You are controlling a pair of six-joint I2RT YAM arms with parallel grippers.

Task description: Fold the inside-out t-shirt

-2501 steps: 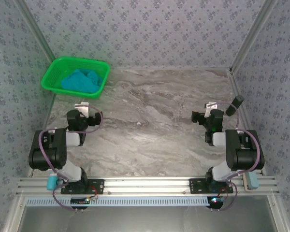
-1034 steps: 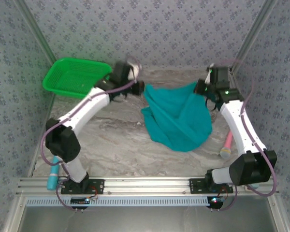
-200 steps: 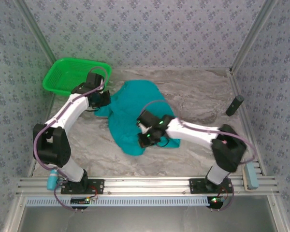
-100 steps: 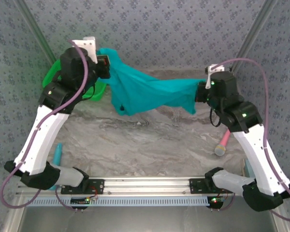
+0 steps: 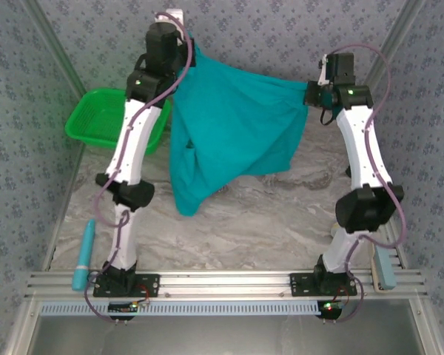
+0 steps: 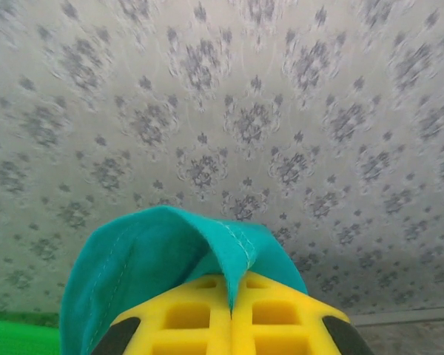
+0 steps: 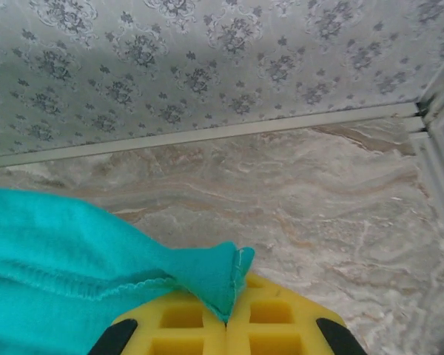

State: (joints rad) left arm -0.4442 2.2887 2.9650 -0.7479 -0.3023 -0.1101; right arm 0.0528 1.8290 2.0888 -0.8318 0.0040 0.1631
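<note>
T-shirt (image 5: 229, 126): teal, hanging spread out in the air above the bench (image 5: 281, 214).
Left end effector (image 6: 231, 294): pinched together on the shirt's upper left edge, raised high.
Right end effector (image 7: 228, 314): clamped on the upper right corner.
Basket (image 5: 96, 122): green, far left of the bench.

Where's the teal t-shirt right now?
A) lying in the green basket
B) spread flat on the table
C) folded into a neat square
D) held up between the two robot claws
D: the left gripper and the right gripper each pinch an edge of the t-shirt, and it hangs spread out between them.
</note>
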